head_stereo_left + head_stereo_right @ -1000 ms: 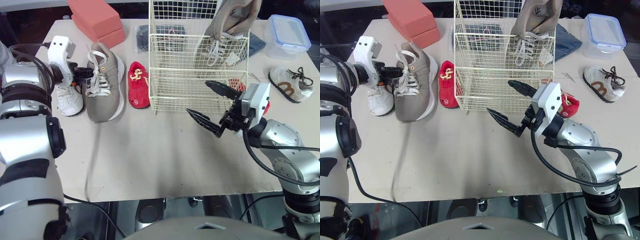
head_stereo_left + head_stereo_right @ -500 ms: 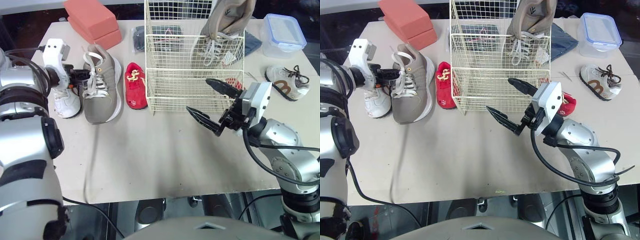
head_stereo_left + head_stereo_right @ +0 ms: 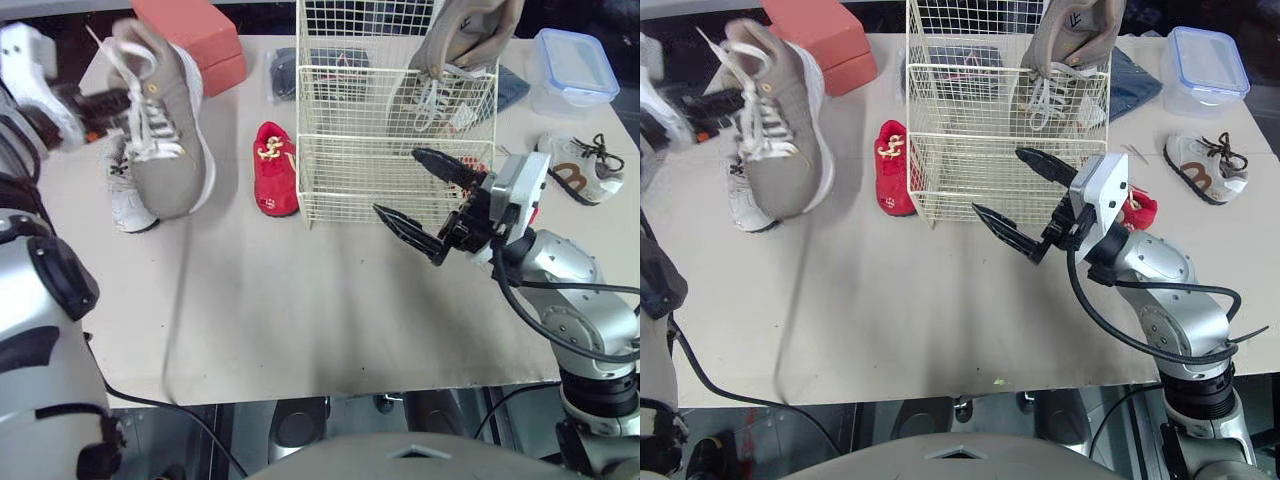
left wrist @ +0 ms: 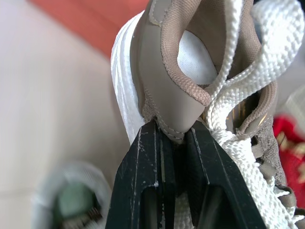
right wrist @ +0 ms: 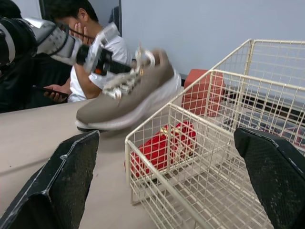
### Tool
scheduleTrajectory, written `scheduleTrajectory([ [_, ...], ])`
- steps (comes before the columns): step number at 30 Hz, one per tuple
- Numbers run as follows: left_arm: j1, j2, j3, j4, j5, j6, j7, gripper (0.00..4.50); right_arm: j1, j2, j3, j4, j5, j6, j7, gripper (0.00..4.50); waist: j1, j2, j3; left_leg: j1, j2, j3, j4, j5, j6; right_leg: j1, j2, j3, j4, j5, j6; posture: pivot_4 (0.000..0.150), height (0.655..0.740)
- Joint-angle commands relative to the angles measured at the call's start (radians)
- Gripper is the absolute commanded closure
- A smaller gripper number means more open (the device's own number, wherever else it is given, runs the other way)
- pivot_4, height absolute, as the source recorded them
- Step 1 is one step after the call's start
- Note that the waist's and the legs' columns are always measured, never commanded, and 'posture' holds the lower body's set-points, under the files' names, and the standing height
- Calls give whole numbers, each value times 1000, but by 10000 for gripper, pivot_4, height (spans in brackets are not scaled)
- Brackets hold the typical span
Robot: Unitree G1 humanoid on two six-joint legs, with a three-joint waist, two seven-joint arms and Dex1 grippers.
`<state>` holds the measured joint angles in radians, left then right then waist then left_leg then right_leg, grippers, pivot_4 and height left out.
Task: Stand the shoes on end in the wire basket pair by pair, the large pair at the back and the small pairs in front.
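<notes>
My left gripper (image 4: 172, 131) is shut on the heel collar of a large tan sneaker (image 3: 157, 125), which hangs tilted above the table's left side. Beneath it lies a small white shoe (image 3: 127, 205). The cream wire basket (image 3: 350, 170) stands mid-table, with a second tan sneaker (image 3: 462, 40) on end at its back right. A small red shoe (image 3: 275, 170) lies just left of the basket; another red shoe (image 3: 1139, 209) lies at its right. A small white-and-brown shoe (image 3: 580, 170) sits far right. My right gripper (image 3: 397, 182) hovers open, empty, in front of the basket.
Salmon boxes (image 3: 190, 30) sit at the back left and a lidded plastic container (image 3: 575, 65) at the back right. A dark packet (image 3: 285, 72) and blue cloth (image 3: 512, 88) lie behind the basket. A person (image 5: 93, 45) sits beyond the table's left side.
My left gripper has lifted the tan sneaker off the table, up and to the left, over the white shoe. The right gripper has stayed open in nearly the same place.
</notes>
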<state>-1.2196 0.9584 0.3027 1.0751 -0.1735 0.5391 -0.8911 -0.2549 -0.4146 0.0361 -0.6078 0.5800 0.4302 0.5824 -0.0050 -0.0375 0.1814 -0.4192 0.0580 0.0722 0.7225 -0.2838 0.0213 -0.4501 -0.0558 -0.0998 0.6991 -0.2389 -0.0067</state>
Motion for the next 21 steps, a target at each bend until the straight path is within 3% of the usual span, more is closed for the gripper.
scheduleTrajectory([
  [1, -7, -33, 113, -244, -144, -9, 24, 43949, -32, -4, -34, -6, 20, -24, 14, 0, 1, 0, 0, 0, 0, 0, 0, 0, 0, 0, 0, 0, 0, 0, 0, 1500, 6860],
  [6, 14, -181, 155, -519, -247, -47, 98, 43949, -64, 7, -54, 20, 20, -38, 7, 0, 18, 0, 0, -1, 0, -1, 4, 0, 0, 1, -1, -1, 2, 0, 0, 1500, 6860],
  [10, -17, -329, 144, -627, -273, -242, 146, 43949, -70, 18, -82, 28, 21, -50, -17, 0, 20, 0, 0, -1, 0, -1, 5, 0, 0, 1, -1, -1, 3, 0, 0, 1500, 6860],
  [14, -62, -450, 132, -607, -273, -417, 200, 43949, -67, 19, -105, 22, 16, -53, -36, 0, 15, 0, 0, -1, -1, 0, 7, 0, 0, 1, 0, 0, 6, 0, 0, 1500, 6860],
  [21, -188, -572, 90, -435, -216, -748, 259, 43949, -58, 19, -131, -1, 19, -47, -73, 0, 18, 0, 0, 0, -2, 1, 8, 0, 0, 1, 0, 1, 8, 0, 0, 1500, 6860],
])
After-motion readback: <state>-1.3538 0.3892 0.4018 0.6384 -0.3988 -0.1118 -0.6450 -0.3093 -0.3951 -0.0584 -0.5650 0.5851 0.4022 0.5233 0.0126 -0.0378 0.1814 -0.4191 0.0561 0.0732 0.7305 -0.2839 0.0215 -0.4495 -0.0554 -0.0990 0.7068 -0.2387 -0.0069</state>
